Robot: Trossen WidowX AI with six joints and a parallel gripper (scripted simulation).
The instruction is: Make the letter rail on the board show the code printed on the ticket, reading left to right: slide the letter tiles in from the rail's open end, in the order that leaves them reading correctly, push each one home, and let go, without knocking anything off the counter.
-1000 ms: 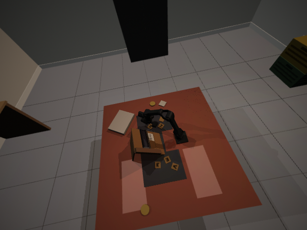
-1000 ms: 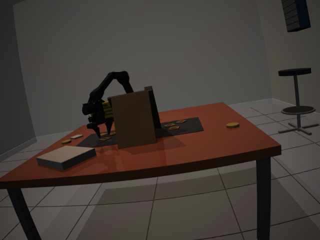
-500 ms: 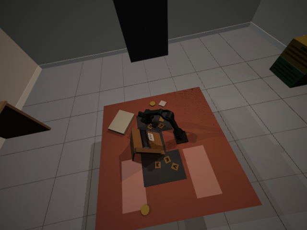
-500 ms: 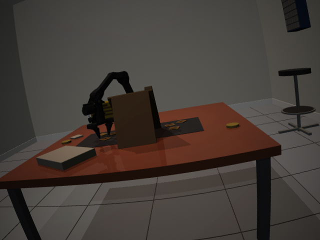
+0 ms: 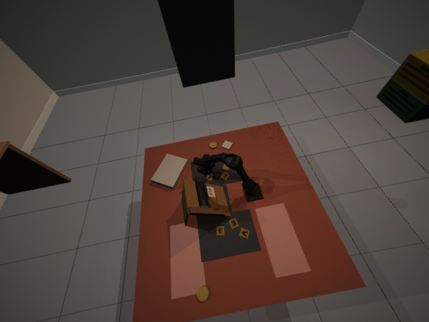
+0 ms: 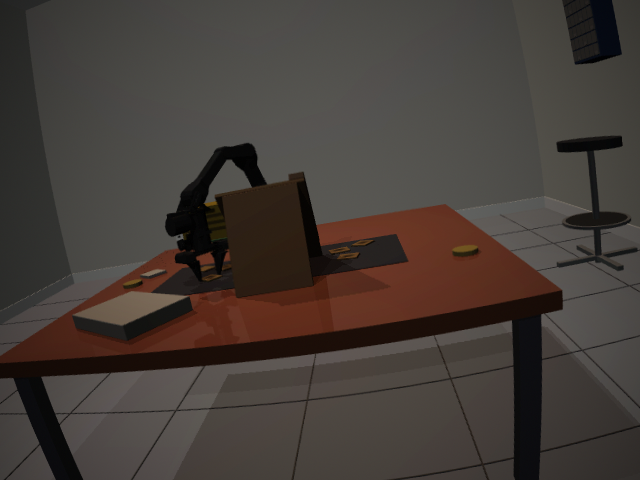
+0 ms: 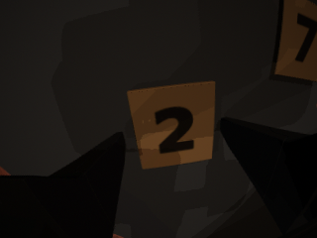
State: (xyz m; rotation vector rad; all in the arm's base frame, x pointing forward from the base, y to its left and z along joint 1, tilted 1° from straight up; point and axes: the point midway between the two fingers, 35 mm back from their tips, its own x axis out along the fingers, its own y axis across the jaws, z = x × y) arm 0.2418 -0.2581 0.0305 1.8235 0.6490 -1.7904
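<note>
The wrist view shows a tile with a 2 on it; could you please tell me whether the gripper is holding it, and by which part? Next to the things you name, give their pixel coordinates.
Nothing is held: the gripper (image 5: 210, 174) (image 6: 209, 277) (image 7: 173, 131) is open, its fingers either side of the 2 tile (image 7: 174, 144).
</note>
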